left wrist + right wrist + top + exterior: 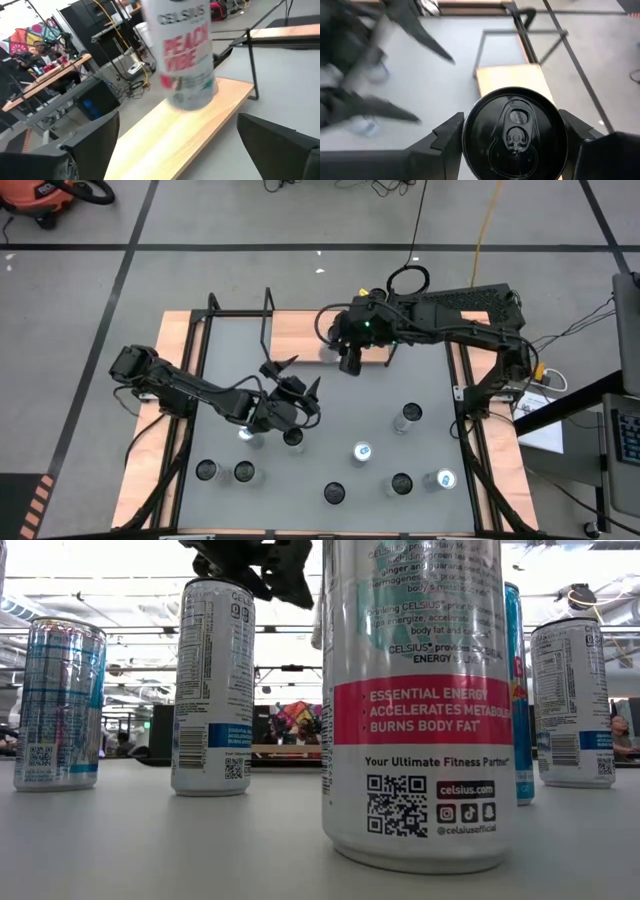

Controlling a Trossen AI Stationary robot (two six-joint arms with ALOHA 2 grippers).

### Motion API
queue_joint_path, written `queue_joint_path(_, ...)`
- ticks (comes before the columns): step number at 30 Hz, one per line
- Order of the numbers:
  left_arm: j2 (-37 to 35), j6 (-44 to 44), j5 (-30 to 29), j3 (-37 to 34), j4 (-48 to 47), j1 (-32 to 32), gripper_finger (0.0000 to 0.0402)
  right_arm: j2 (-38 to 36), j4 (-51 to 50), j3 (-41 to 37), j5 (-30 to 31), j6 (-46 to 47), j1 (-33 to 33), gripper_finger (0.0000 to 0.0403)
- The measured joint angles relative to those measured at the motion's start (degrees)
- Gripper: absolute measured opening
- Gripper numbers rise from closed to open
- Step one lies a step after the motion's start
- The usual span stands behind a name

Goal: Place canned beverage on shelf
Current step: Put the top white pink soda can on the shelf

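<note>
Ten cans (415, 700), one shelf (300, 335)

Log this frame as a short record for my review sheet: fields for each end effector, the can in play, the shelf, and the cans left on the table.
right end effector: closed on the can, over the shelf
can: upright, black top, gripped at its sides
shelf: light-wood board with black rod frame, far side of table
left end effector: open, empty, mid-table facing the shelf
remaining cans: several standing upright on the near part of the table
</note>
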Motion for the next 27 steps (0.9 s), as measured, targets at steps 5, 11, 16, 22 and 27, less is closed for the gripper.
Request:
queue_joint_path(5, -3.4, 0.6, 5.4, 0.0, -1.3, 0.1, 0.0397, 0.0, -2.1, 0.0, -2.3, -5.3, -3.4, 0.0186)
queue_joint_path(11, -9.4, 0.3, 12.2, 0.0, -7.3, 0.5, 0.0397, 0.0, -2.7, 0.0, -7.5, -10.5, -9.0, 0.0186)
queue_joint_path(16, -13.3, 0.1, 11.7, 0.0, -11.8, 1.0, 0.0397, 0.0, -2.4, 0.0, -10.5, -14.9, -14.1, 0.0186)
queue_joint_path(22, -15.4, 0.1, 14.0, 0.0, -14.0, 2.6, 0.0397, 0.0, -4.9, 0.0, -14.4, -21.8, -19.4, 0.0186)
queue_joint_path(27, -15.4, 0.1, 15.7, 0.0, -14.6, 3.2, 0.0397, 0.3, -4.7, 0.0, -22.2, -26.1, -22.3, 0.0186)
